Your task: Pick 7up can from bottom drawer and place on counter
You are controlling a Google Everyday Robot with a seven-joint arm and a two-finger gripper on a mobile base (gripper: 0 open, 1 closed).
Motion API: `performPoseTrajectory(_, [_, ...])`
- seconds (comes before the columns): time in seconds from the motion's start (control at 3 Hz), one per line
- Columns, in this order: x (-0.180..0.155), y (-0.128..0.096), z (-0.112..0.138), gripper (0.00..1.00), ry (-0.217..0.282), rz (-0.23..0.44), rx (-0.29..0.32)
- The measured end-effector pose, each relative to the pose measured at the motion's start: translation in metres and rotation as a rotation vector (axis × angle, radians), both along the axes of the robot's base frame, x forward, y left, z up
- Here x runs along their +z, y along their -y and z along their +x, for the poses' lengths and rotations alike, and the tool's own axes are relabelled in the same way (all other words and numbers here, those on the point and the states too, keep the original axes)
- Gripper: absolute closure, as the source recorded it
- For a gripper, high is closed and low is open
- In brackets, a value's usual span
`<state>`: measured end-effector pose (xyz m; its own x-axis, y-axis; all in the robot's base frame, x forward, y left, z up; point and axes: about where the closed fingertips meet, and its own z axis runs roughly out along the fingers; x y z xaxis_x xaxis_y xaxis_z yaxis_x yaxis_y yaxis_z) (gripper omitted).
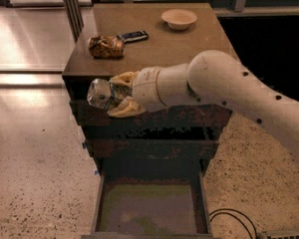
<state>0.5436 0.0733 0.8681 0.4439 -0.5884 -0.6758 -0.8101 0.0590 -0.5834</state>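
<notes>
My gripper (114,93) is shut on the 7up can (100,93), a small silvery can with greenish marks. It holds the can on its side in the air, just in front of the counter's front edge and level with the top drawer front. The counter (154,44) is a tan-brown slab above and behind the can. The bottom drawer (149,208) stands pulled open far below, its greenish-grey floor bare. My white arm (229,88) reaches in from the right.
On the counter lie an orange-brown can (106,47), a flat black handset (133,36) and a pale bowl (179,19). Two closed reddish-brown drawer fronts (149,148) sit above the open drawer. A black cable (234,218) lies on the floor at the right.
</notes>
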Motion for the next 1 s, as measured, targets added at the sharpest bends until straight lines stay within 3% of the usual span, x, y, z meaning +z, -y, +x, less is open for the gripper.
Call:
performPoseTrajectory(0.67, [0.106, 0.026, 0.064, 1.0, 0.157, -0.08, -0.055])
performPoseTrajectory(1.0, [0.142, 0.047, 0.103, 1.0, 0.191, -0.117, -0.113])
